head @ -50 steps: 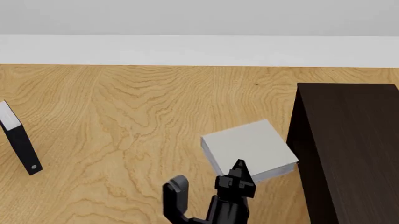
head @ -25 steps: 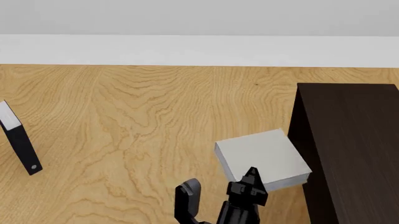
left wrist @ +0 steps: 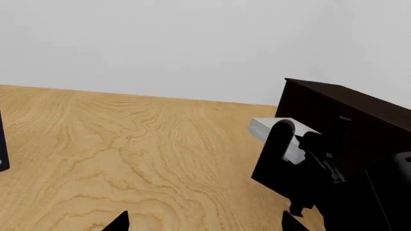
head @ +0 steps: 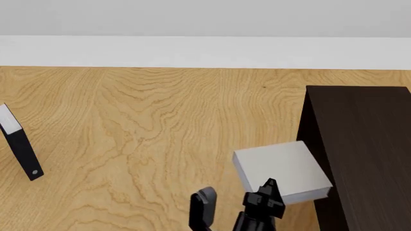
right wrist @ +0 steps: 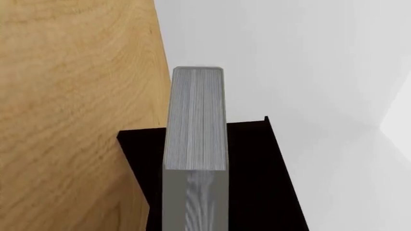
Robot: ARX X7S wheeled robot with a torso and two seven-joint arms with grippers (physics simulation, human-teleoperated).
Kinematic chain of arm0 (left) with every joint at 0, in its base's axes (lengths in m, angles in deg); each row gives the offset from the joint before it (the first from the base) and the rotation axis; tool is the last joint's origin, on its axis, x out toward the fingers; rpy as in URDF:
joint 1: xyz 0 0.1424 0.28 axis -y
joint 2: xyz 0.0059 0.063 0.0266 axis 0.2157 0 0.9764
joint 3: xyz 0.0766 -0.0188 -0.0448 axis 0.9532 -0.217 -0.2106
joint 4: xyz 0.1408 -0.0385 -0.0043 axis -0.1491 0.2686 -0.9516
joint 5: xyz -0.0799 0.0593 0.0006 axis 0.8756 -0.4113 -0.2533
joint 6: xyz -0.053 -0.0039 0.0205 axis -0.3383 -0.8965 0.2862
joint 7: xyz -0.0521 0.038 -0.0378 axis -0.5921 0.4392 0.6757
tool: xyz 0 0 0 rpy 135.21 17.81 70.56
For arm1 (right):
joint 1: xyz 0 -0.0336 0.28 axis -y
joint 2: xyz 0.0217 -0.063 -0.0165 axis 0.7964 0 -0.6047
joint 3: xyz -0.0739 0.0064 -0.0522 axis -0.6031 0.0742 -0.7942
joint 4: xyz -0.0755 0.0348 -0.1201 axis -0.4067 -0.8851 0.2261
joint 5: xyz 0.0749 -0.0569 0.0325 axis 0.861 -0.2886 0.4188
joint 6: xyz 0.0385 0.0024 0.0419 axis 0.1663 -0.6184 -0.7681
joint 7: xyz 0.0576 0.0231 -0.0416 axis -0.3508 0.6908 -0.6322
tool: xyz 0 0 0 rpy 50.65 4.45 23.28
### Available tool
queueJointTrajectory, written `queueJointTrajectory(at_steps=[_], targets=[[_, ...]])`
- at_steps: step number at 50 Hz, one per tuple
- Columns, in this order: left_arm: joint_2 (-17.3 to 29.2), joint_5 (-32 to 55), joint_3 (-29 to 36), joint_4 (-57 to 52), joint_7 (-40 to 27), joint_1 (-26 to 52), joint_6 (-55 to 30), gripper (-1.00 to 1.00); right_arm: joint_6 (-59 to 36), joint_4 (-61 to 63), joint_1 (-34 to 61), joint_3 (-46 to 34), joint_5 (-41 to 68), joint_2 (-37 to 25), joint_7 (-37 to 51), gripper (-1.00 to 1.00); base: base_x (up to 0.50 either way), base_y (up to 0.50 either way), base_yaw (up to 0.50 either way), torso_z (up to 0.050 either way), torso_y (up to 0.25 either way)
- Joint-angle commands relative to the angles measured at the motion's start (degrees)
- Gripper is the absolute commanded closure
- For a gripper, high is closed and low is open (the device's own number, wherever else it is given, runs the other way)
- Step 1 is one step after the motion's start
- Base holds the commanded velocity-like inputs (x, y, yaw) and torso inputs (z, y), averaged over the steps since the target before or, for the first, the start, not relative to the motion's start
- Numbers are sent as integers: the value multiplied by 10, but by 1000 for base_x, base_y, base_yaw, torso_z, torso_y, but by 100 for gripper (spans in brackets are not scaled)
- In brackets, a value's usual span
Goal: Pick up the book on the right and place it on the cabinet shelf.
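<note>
Head view first: the thick light-grey hardcover book sits lifted above the light wood-grain worktop, its right edge just reaching the dark brown wooden cabinet at the worktop's right side. The right gripper holds the book pinched between its two black fingers. A slim black book stands near the left edge.

Left wrist view: the left gripper shows only two well-separated tips, so spread wide.

Right wrist view: page edges fill the middle, cabinet behind.
</note>
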Motion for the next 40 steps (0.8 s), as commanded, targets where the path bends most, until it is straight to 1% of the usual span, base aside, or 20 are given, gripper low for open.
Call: queueJointTrajectory(at_steps=[1, 21, 40], targets=[[1, 1, 3, 3, 0, 1, 2, -100, -37, -13, 1, 0, -43, 1, 7, 100, 0, 0, 0, 0, 0], [2, 5, 5, 7, 1, 1, 7, -100, -30, -70, -16, 7, -46, 12, -10, 100, 0, 0, 0, 0, 1], [5, 7, 7, 6, -3, 2, 8, -100, -16, -100, -28, 44, -30, 0, -2, 100, 0, 0, 0, 1, 2]])
